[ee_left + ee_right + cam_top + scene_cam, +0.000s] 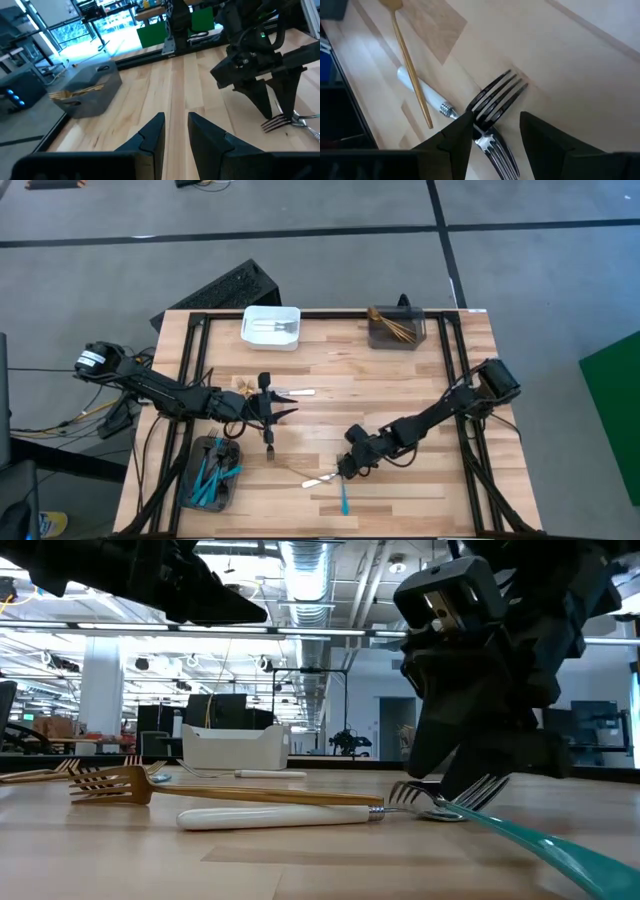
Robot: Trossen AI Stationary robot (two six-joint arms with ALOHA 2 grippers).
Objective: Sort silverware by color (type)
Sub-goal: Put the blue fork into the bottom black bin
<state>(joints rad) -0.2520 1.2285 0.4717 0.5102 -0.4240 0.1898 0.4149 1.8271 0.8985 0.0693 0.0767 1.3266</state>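
Teal-handled fork (540, 840) lies flat — tines between the right end effector (492, 132) fingers.

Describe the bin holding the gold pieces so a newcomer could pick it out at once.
Start at the wooden table and follow its far edge to the right-hand corner. There sits the dark grey bin with gold silverware inside. Its neighbour along that edge is white and holds silver pieces; the other dark bin, near the left arm, holds blue ones.

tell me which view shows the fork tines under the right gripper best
The right wrist view: the fork tines fill the frame between the open right gripper. Left wrist and low views show them small; the high view barely resolves them.
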